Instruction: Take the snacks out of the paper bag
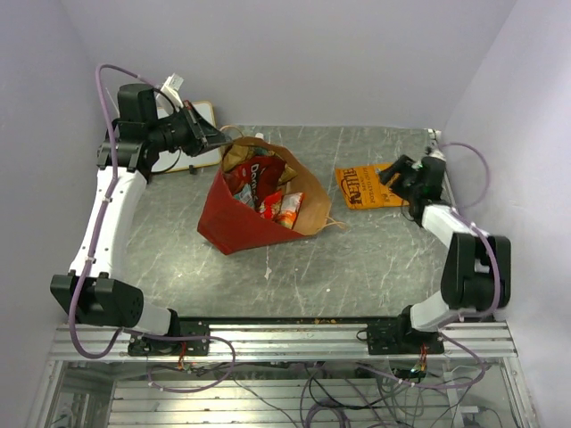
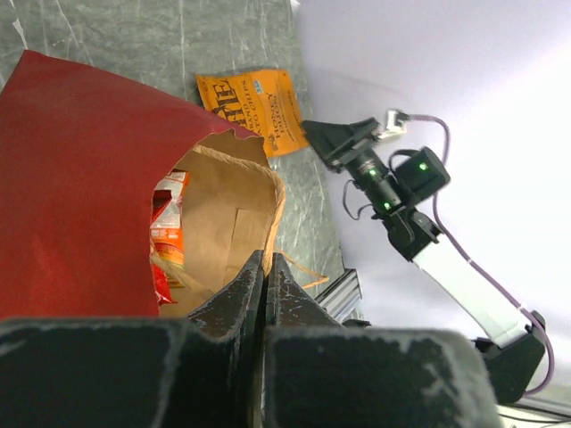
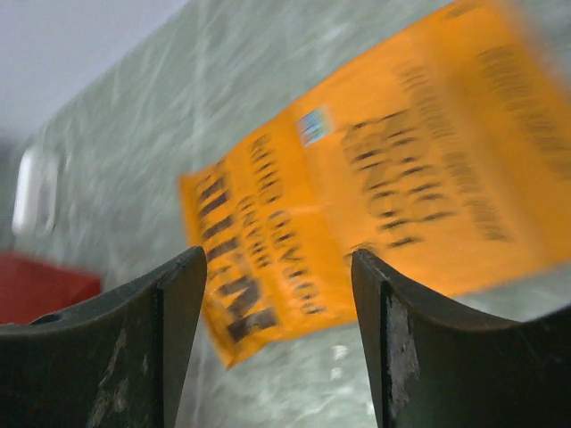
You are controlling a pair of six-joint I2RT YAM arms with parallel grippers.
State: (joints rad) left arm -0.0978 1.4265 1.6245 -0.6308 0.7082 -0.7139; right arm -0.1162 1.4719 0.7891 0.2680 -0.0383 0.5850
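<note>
The right end effector [image 3: 275, 260] is spread wide just above an orange packet [image 3: 384, 169] lying flat on the desk [image 1: 357, 259]; its print is blurred. Other snacks [image 1: 278, 203], one seemingly marked "Doritos", sit in the paper bag [image 1: 234, 225], whose rim appears pinched by the closed left end effector [image 2: 265, 266]. The packets are judged light, crinkly and slippery, best pinched at a sealed edge.

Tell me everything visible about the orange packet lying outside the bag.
The orange packet is a flat foil-looking pouch with dark lettering and a small blue mark. It lies flat on the grey table, right of the red paper bag, apart from it. The open right claw hangs over its right edge; contact unclear.
</note>
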